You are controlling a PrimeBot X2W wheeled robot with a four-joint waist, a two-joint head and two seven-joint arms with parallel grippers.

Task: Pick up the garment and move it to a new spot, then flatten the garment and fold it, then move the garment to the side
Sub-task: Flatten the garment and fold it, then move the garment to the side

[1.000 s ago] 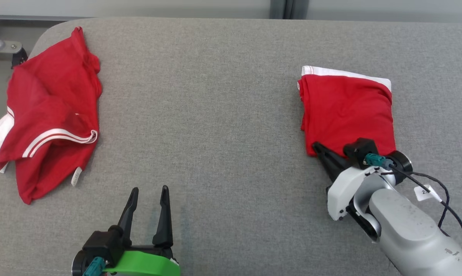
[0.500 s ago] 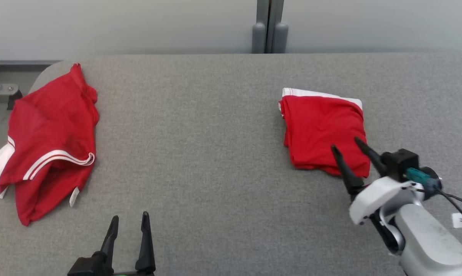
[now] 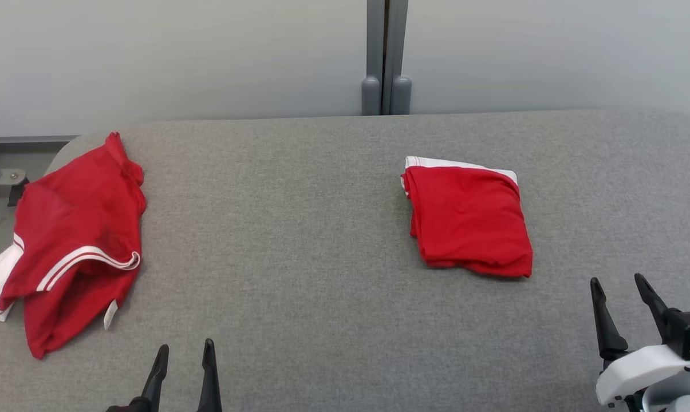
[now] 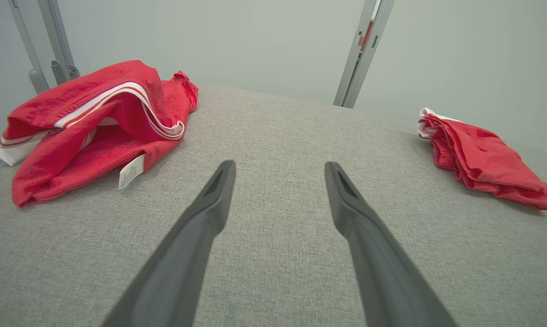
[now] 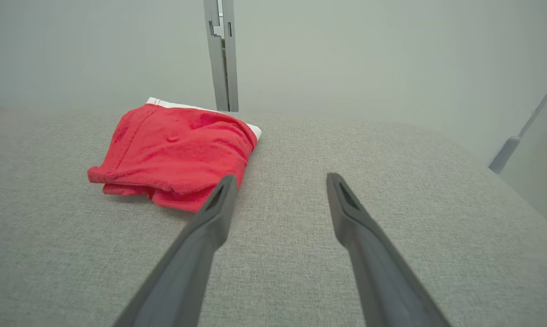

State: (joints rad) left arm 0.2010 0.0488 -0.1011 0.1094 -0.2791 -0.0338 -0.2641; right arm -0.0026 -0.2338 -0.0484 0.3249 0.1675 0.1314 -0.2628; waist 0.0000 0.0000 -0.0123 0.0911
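Note:
The garment (image 3: 468, 220) is red with a white edge and lies folded in a compact rectangle on the right half of the grey padded table (image 3: 299, 229). My right gripper (image 3: 616, 278) stands open near the table's front right, well clear of the garment and holding nothing. The right wrist view has the garment (image 5: 178, 154) just ahead and left of the open right gripper (image 5: 281, 176). My left gripper (image 3: 185, 344) is open and empty at the front left. From the left wrist, the left gripper (image 4: 278, 164) points over bare table, with the garment (image 4: 482, 159) far to its right.
A second red garment (image 3: 75, 240) with white stripes (image 4: 91, 127) lies crumpled at the table's left edge, partly hanging over it, and also appears beyond the left fingers. A grey post (image 3: 385, 57) stands against the pale wall behind the table.
My right gripper has opened, let go of the folded garment and drawn back toward the front right. The head camera has tilted up, so the whole scene sits lower.

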